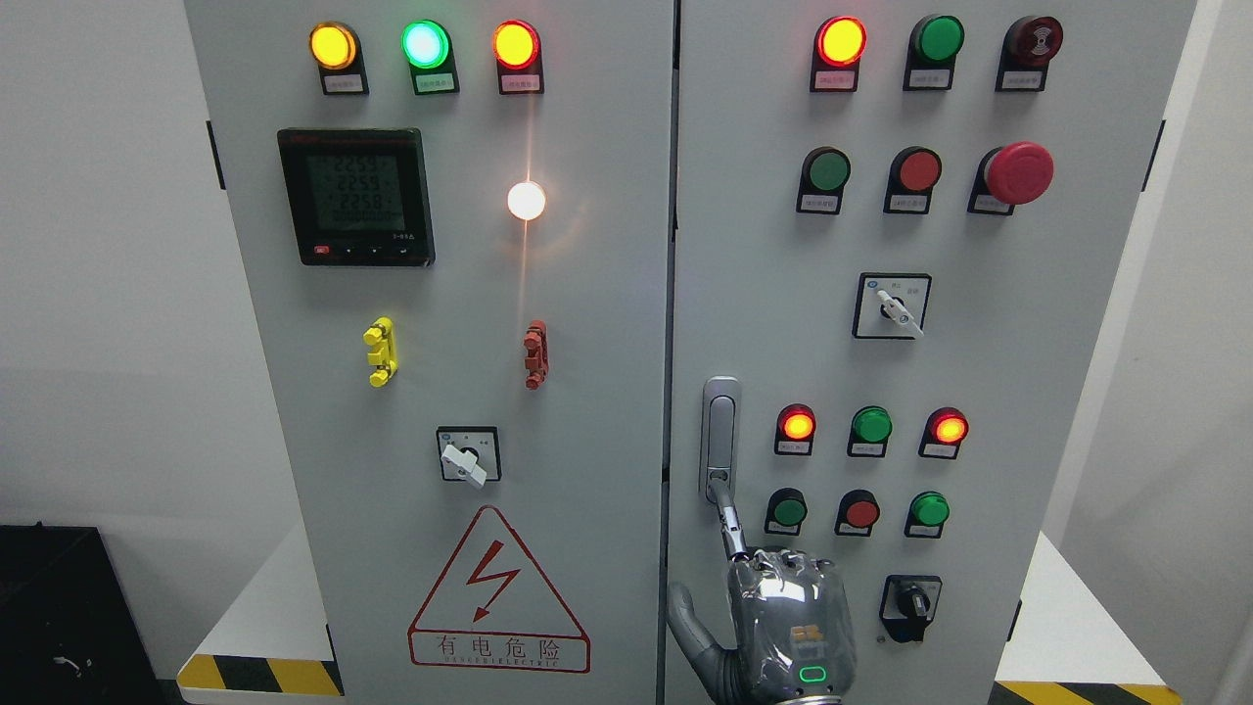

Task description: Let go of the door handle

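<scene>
Setting: grey two-door electrical cabinet (587, 411) fills the view, standing on a white base with yellow-and-black hazard striping (259, 674) at the lower edge; pale walls on both sides.
Hand: one silver metallic robot hand (791, 627) rises from the bottom edge, just right of the seam between the doors. It is the right hand.
Hand state: one finger (729, 524) is stretched upward with its tip touching the lower end of the handle; the thumb is spread to the left; the other fingers are hidden behind the back of the hand. It grips nothing.
Door handle: slim silver vertical door handle (720, 431) lies flat on the right door, at that door's left edge, just beside the seam.
Right door: red and green pushbuttons, lit indicator lamps, rotary switches, red mushroom stop button (1018, 172).
Left door: black digital meter (355, 196), red lightning warning triangle (499, 592).
</scene>
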`<move>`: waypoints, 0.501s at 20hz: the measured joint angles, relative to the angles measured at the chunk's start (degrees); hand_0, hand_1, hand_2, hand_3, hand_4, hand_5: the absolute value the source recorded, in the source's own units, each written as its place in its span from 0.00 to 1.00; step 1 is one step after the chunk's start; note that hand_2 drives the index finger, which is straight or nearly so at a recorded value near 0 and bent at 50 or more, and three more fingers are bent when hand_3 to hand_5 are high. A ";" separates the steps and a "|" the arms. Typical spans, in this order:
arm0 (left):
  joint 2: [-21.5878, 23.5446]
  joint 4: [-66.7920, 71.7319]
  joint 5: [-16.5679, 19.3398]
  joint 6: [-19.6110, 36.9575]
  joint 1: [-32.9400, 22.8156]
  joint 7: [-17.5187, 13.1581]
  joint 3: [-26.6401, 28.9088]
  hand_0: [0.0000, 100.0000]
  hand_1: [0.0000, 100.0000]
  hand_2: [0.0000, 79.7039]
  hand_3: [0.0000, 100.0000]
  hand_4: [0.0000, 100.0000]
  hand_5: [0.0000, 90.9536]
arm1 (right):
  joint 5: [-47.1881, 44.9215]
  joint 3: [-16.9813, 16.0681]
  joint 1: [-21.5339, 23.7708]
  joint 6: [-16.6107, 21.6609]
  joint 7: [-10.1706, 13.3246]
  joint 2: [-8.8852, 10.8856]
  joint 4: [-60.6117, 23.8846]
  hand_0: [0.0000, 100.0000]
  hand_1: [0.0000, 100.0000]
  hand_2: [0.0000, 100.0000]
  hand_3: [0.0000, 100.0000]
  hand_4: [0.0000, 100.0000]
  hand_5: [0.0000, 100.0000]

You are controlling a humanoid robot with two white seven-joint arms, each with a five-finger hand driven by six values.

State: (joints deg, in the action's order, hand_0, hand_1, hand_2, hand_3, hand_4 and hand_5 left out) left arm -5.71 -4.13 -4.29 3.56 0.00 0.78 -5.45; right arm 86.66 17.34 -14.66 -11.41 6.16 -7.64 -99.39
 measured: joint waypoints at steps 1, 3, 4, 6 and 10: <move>0.00 0.00 0.00 0.00 0.00 0.00 0.00 0.12 0.56 0.00 0.00 0.00 0.00 | 0.00 0.00 0.01 0.00 0.00 0.00 -0.01 0.48 0.20 0.00 0.96 0.95 0.98; 0.00 0.00 -0.01 0.00 0.00 0.00 0.00 0.12 0.56 0.00 0.00 0.00 0.00 | 0.00 0.01 0.03 0.00 0.00 0.00 0.00 0.48 0.20 0.00 0.96 0.95 0.98; 0.00 0.00 -0.01 0.00 0.00 0.00 0.00 0.12 0.56 0.00 0.00 0.00 0.00 | 0.00 0.02 0.04 0.00 0.00 0.00 0.01 0.48 0.20 0.00 0.97 0.95 0.98; 0.00 0.00 0.00 0.00 0.00 0.00 0.00 0.12 0.56 0.00 0.00 0.00 0.00 | 0.00 0.04 0.05 0.00 0.00 0.00 0.02 0.48 0.20 0.00 0.97 0.95 0.98; 0.00 0.01 0.01 0.00 0.00 0.00 0.00 0.12 0.56 0.00 0.00 0.00 0.00 | 0.00 0.07 0.08 0.03 0.00 0.00 0.26 0.48 0.20 0.00 0.97 0.96 0.98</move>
State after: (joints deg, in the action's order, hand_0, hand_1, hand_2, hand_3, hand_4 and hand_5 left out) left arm -5.71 -4.12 -4.28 3.56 0.00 0.77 -5.45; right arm 86.66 17.41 -14.57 -11.38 6.16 -7.65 -99.13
